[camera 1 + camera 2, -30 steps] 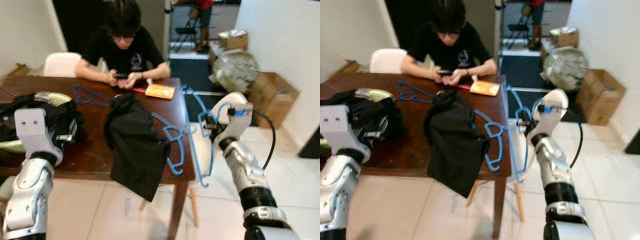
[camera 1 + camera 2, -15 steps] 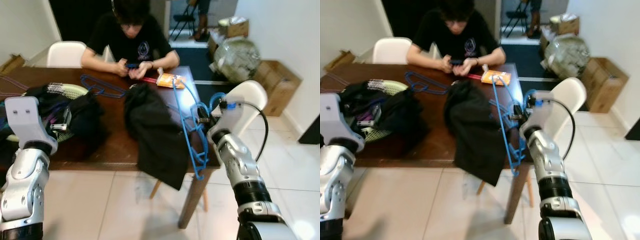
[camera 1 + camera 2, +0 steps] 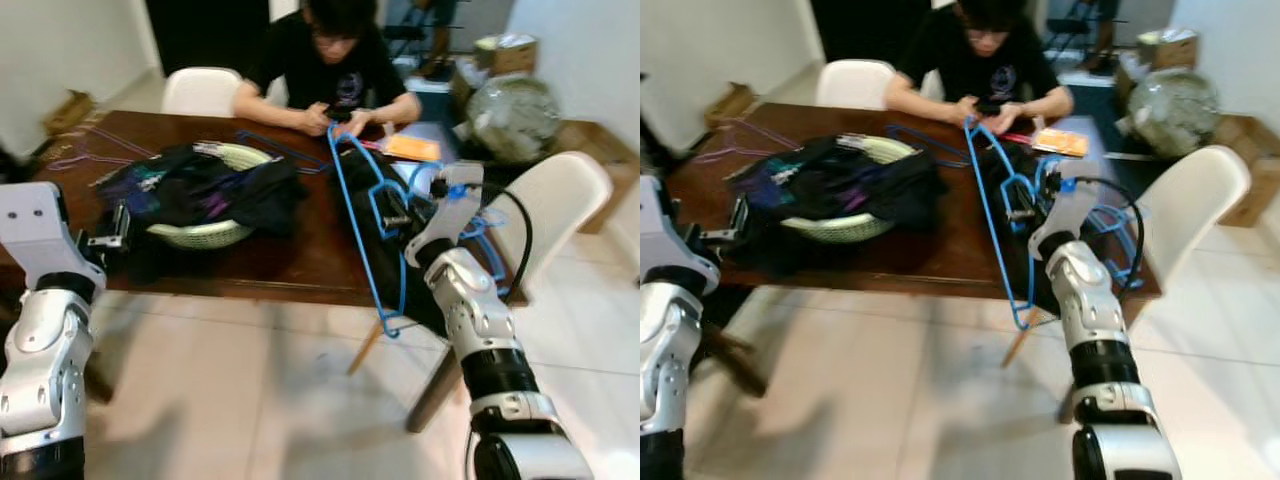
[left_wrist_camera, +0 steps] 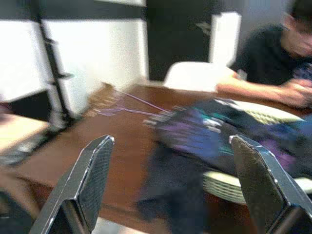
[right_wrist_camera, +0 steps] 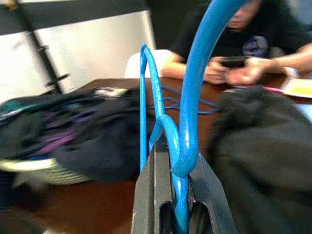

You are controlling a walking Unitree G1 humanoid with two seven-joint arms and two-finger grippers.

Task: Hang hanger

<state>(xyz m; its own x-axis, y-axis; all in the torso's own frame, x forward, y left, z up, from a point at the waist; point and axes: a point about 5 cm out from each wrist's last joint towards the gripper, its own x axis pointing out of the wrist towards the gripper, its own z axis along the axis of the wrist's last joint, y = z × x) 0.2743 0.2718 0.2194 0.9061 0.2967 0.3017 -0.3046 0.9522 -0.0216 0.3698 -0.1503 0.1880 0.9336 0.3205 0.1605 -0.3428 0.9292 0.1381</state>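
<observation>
Carrying the blue hanger (image 3: 365, 235) upright at frame centre, I keep the right gripper (image 5: 178, 214) jaws pinching its neck for hanging; left gripper (image 4: 170, 190) jaws spread, idle.

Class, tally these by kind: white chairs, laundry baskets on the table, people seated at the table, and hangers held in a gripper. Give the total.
white chairs: 2
basket: 1
person: 1
blue hanger held in the right gripper: 1
Total: 5
</observation>
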